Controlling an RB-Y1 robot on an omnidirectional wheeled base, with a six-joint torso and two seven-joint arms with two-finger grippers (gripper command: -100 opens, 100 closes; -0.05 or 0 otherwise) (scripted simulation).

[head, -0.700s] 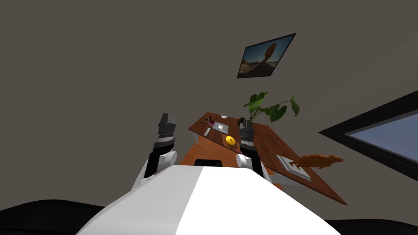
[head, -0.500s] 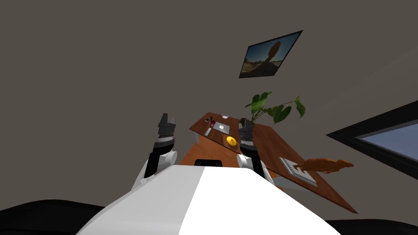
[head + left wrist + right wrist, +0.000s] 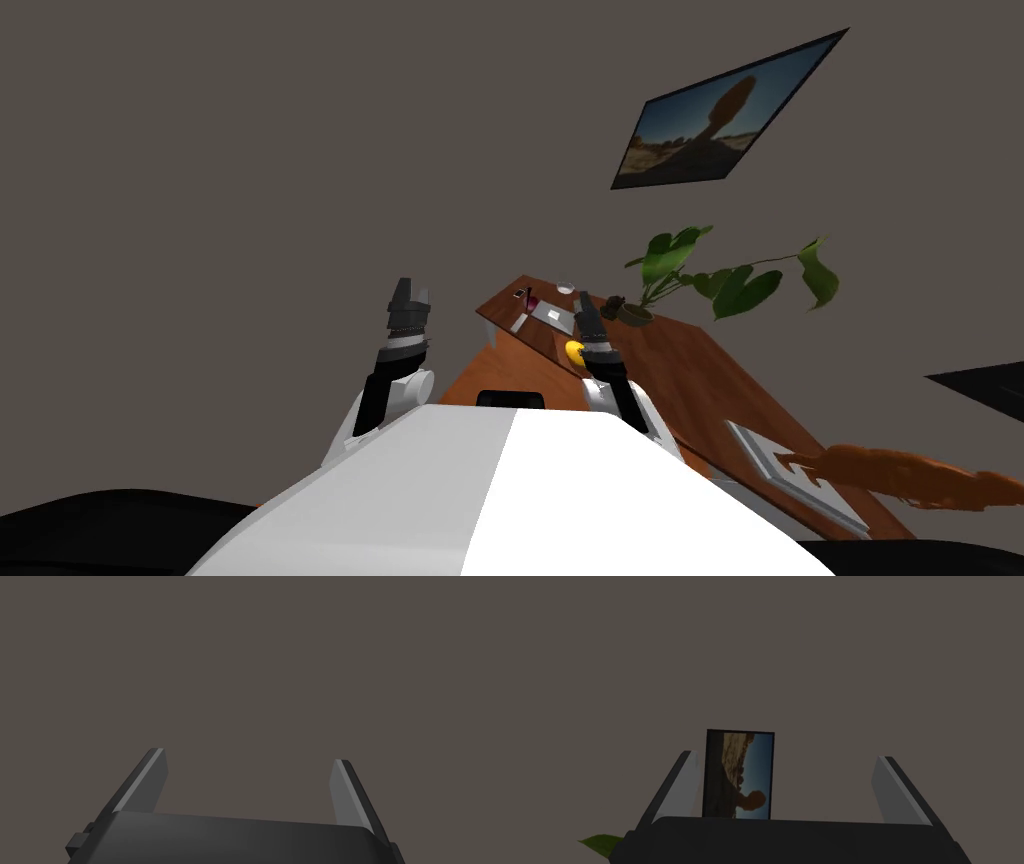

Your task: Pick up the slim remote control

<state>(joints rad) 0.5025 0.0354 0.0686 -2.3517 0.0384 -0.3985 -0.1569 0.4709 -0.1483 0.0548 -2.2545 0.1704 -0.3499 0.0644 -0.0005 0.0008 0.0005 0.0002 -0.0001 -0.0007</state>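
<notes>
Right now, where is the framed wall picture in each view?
Head view: framed picture upper right, above the plant.
Right wrist view: seen between the open fingers of the right gripper; plant leaf beyond one finger.
Left wrist view: left gripper, fingers open, faces elsewhere.
Shared landmark: the plant.

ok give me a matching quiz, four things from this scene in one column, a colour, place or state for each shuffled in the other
1 leaves
2 framed picture
3 table
4 left gripper

A on the wall
B open, holding nothing
C green
D reddish brown

Pairs: 1-C, 2-A, 3-D, 4-B
</notes>
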